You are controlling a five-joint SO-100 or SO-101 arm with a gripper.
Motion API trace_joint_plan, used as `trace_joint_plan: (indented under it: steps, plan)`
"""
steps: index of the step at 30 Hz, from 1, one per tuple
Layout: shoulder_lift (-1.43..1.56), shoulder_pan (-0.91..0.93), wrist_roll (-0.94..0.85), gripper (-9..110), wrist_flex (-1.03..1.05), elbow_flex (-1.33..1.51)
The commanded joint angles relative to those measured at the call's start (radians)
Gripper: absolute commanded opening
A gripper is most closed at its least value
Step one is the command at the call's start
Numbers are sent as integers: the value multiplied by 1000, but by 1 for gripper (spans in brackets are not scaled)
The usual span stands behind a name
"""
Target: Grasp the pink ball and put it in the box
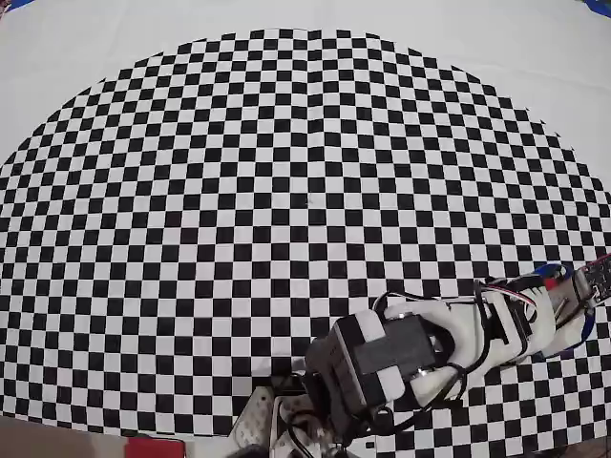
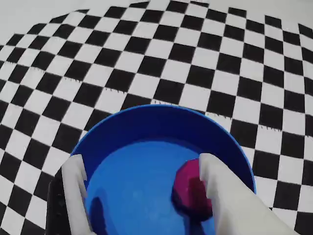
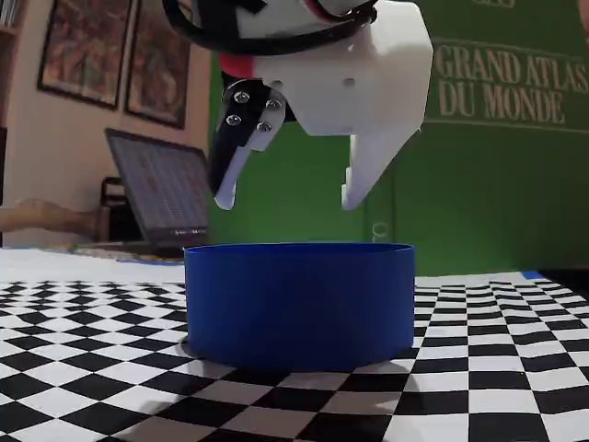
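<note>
Wrist view: my white two-finger gripper (image 2: 142, 196), fingers spread, hangs over the round bright-blue open box (image 2: 146, 117); the small magenta-pink ball (image 2: 188, 188) lies inside, at three o'clock, below my right finger (image 2: 220, 196).

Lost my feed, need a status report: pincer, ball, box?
Pincer open, empty, above the box. Pink ball down inside the box, below one finger. Nothing in the way on the checkered mat.

overhead: box (image 1: 552, 272) mostly hidden by arm | fixed: pink ball hidden inside
</note>
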Motion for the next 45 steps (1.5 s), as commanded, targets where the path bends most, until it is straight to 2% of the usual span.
trace_joint_plan:
  steps: [1, 8, 9, 12, 13, 19, 27, 38, 45]
  plan:
    - [64, 5, 25, 26, -15, -40]
    - [190, -40, 202, 21, -15, -44]
    - [215, -54, 244, 19, -15, -41]
    - [299, -112, 414, 1, -11, -35]
    - [324, -129, 474, 0, -11, -31]
    - [462, -253, 810, 0, 12, 5]
    - [695, -462, 1089, 0, 61, 164]
    - [977, -773, 1322, 0, 196, 353]
    - [1198, -956, 1384, 0, 259, 508]
